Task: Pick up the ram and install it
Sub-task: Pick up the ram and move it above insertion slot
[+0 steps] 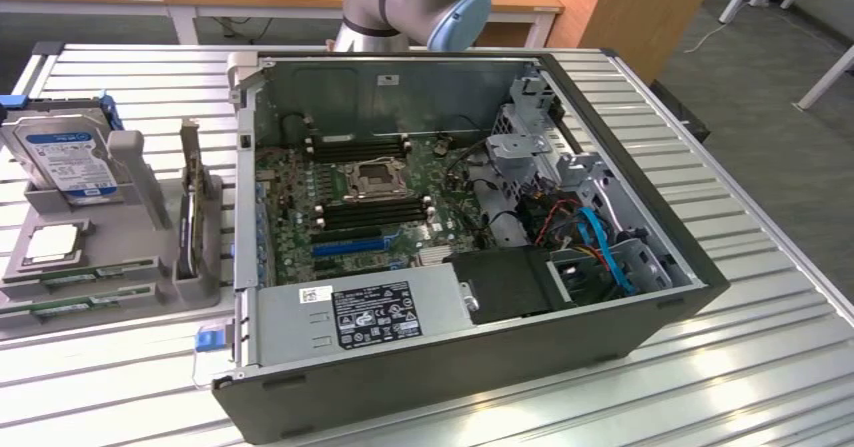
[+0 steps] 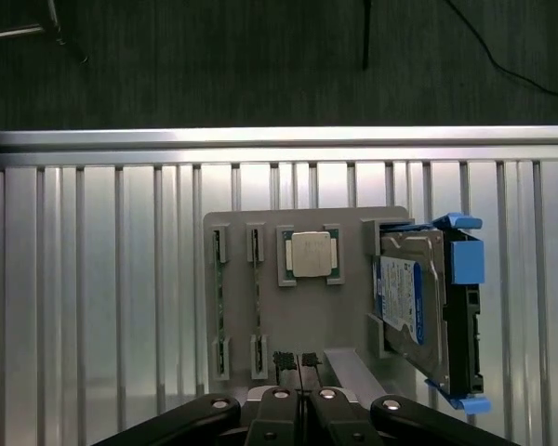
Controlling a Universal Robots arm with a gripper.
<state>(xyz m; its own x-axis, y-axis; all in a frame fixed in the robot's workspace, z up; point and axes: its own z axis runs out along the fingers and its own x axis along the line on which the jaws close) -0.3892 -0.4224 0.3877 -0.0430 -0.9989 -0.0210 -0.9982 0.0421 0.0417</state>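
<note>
Two ram sticks point(image 2: 220, 302) stand on edge side by side in slots of a grey holder point(image 2: 349, 321) on the slatted table. In the exterior view, the ram point(image 1: 83, 273) lies along the holder's near end, at the exterior view's left. My gripper point(image 2: 296, 360) hangs high above the holder, its fingertips pressed together with nothing between them. It is over the holder's edge, just beside the ram slots and apart from them. The open computer case point(image 1: 627, 347) with its motherboard point(image 1: 360, 207) fills the middle of the exterior view.
The holder also carries a square silver processor point(image 2: 311, 254) and a hard drive point(image 2: 409, 297) in a blue bracket. A dark card point(image 1: 190, 207) stands upright in it, next to the case. The arm's base point(image 1: 400, 7) rises behind the case. The table's edge point(image 2: 279, 139) borders dark floor.
</note>
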